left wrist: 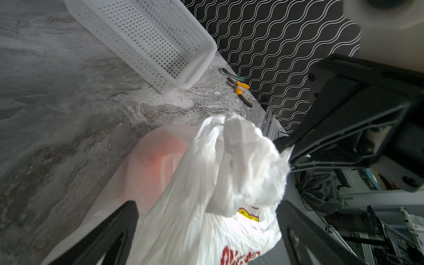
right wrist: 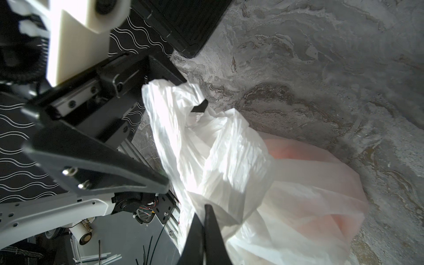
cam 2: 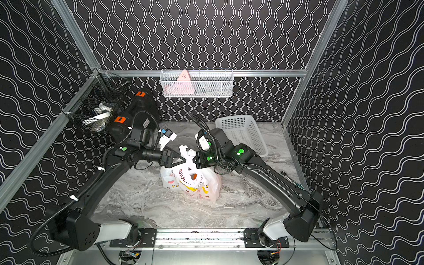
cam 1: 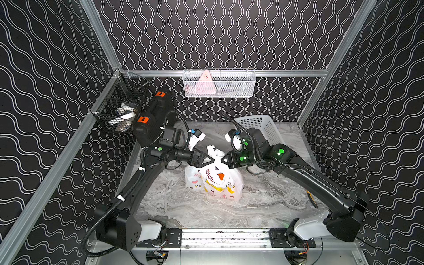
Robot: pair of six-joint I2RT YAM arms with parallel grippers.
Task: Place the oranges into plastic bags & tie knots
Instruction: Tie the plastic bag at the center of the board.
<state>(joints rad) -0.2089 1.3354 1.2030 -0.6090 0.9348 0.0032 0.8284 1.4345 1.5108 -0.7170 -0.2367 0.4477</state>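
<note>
The plastic bag, white with red and yellow print, stands in the middle of the marble table. The oranges show only as an orange patch and a glow through the film. The handle strips are bunched into a twisted knot at the bag's top. My left gripper is open, its fingers either side of the bag's neck. My right gripper is shut, its tip pinching the plastic at the knot from the opposite side.
A white perforated basket lies at the back right. Yellow-handled pliers and a small wrench lie by the right wall. A black wire basket hangs on the left rail, a white one on the back rail.
</note>
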